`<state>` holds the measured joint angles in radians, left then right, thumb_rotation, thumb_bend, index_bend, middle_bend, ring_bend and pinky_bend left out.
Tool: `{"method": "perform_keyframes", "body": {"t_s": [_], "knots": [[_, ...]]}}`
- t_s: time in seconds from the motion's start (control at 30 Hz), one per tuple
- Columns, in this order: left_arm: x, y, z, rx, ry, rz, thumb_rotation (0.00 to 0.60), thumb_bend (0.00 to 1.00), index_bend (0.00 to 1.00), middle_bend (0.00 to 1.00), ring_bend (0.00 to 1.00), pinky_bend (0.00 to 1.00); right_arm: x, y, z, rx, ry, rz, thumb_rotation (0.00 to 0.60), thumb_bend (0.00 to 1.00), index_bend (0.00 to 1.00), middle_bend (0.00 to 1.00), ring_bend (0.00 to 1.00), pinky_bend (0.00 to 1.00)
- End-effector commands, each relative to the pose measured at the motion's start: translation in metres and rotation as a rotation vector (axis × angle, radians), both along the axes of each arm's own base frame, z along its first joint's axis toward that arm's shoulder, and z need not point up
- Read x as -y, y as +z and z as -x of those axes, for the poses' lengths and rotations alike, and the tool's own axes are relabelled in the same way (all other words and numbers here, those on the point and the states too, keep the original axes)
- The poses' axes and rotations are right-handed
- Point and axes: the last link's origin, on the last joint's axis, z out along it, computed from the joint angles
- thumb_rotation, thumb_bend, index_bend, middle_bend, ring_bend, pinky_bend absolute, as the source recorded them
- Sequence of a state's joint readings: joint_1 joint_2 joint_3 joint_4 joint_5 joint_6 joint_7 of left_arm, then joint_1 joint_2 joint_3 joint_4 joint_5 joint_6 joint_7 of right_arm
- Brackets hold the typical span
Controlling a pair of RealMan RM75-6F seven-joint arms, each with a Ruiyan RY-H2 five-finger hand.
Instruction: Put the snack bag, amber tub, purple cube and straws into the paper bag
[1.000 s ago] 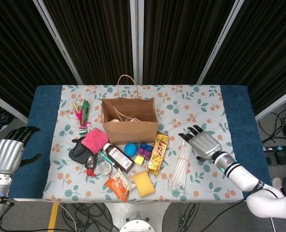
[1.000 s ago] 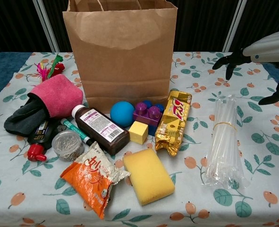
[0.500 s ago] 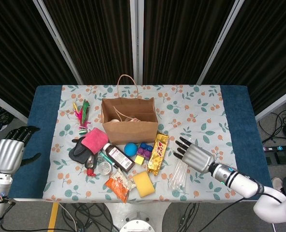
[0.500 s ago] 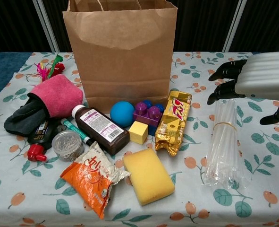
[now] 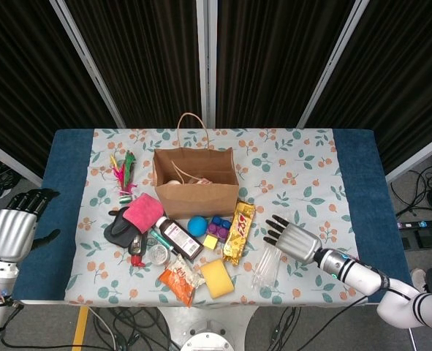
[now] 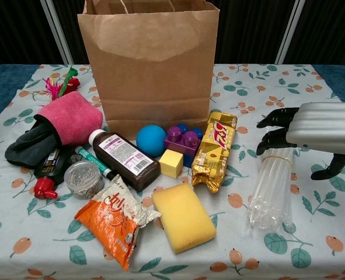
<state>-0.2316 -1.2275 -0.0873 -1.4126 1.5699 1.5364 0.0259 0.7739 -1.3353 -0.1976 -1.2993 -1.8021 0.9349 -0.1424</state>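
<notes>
The brown paper bag (image 5: 195,191) (image 6: 149,64) stands open at the table's middle. In front of it lie an orange snack bag (image 5: 177,280) (image 6: 117,219), a purple block (image 5: 221,234) (image 6: 183,140) and an amber-brown labelled bottle (image 5: 179,238) (image 6: 127,158). A banded bundle of clear straws (image 5: 265,268) (image 6: 270,189) lies to the right. My right hand (image 5: 292,238) (image 6: 321,127) hovers low over the bundle's far end, fingers spread and curved, holding nothing. Whether it touches the straws is unclear. My left hand (image 5: 12,228) hangs off the table's left edge, empty.
A gold snack pack (image 6: 216,151), yellow sponge (image 6: 184,217), blue ball (image 6: 151,140), yellow cube (image 6: 171,163), pin tub (image 6: 83,179) and pink cloth (image 6: 73,116) crowd the front left. Something pale lies inside the bag (image 5: 179,175).
My right hand has come down and toward the near edge, from beside the straws to over their far end. The left hand has barely moved.
</notes>
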Motion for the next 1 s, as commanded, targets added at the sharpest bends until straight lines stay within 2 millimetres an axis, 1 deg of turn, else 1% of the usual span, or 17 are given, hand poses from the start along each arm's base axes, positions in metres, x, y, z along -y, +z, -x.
{"method": "perform_keyframes", "body": {"t_s": [0.03,0.23,0.47,0.6,0.8,0.9,0.97,1.0], "knots": [[-0.001,0.001,0.001,-0.002,-0.002,-0.006,0.6,0.15,0.3,0.35,0.26,0.3,0.001,-0.005,-0.004,0.005,0.033,-0.005,0.6,0.07,0.2,0.24,0.04,0.09],[-0.003,0.005,0.003,-0.002,-0.006,-0.022,0.6,0.15,0.3,0.35,0.26,0.3,0.004,-0.006,-0.014,0.037,0.071,0.016,0.6,0.07,0.21,0.24,0.04,0.09],[-0.002,0.004,0.006,0.004,-0.004,-0.018,0.6,0.15,0.3,0.35,0.26,0.3,0.004,-0.015,-0.007,-0.019,0.041,0.003,0.6,0.07,0.22,0.24,0.05,0.09],[-0.002,0.005,0.01,0.007,0.008,-0.018,0.6,0.15,0.31,0.35,0.26,0.3,0.004,-0.02,-0.006,-0.017,0.037,0.008,0.6,0.07,0.26,0.28,0.09,0.11],[-0.002,0.004,0.013,0.013,0.013,-0.015,0.6,0.15,0.3,0.35,0.26,0.3,0.005,-0.029,-0.006,0.0,0.042,0.03,0.6,0.1,0.4,0.38,0.19,0.2],[-0.001,0.003,0.014,0.017,0.017,-0.014,0.6,0.15,0.31,0.35,0.26,0.3,0.005,-0.031,-0.009,0.032,0.057,0.051,0.6,0.14,0.52,0.47,0.28,0.29],[0.0,0.004,0.016,0.017,0.02,-0.015,0.6,0.15,0.31,0.35,0.26,0.3,0.005,-0.028,-0.012,0.062,0.071,0.067,0.6,0.17,0.6,0.52,0.34,0.35],[0.0,0.005,0.016,0.018,0.022,-0.015,0.6,0.15,0.31,0.35,0.26,0.3,0.006,-0.025,-0.014,0.081,0.08,0.077,0.6,0.17,0.62,0.53,0.36,0.37]]}}
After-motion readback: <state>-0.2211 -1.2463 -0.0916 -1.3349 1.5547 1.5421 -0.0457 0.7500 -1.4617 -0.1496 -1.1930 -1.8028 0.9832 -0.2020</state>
